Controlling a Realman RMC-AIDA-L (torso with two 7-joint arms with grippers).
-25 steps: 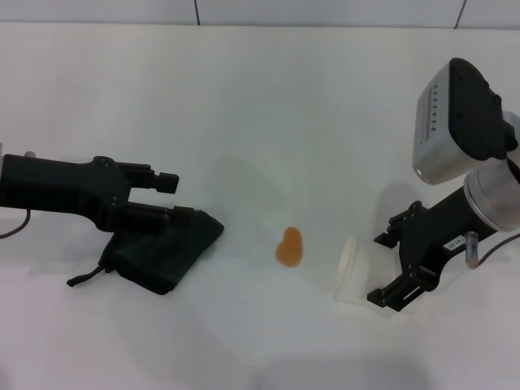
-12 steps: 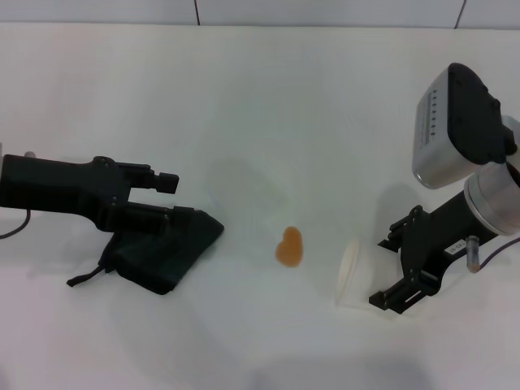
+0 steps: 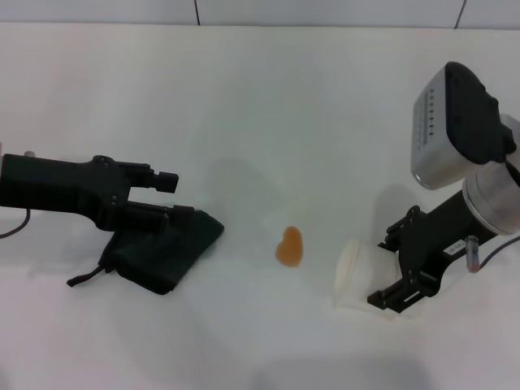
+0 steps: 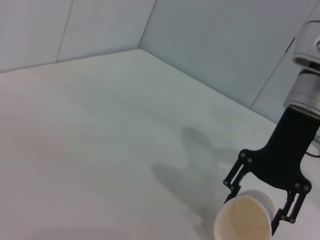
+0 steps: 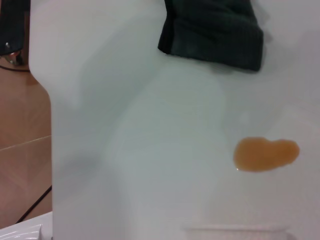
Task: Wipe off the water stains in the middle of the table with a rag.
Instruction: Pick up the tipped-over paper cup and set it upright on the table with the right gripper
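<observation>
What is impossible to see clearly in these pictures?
- Head view: the left hand covers part of the dark folded cloth rag, so that part of the cloth is hidden.
- Head view: the white paper cup fades into the white table; its outline is unclear.
- Right wrist view: the rag is cut off by the edge.
- Left wrist view: the small orange heart-shaped liquid stain is out of frame.

You're looking at a bare test room: plain grey panelled walls [image 4: 210, 45] rise directly behind the white table [image 3: 260, 106], with brown flooring [image 5: 22, 130] beside its edge.
</observation>
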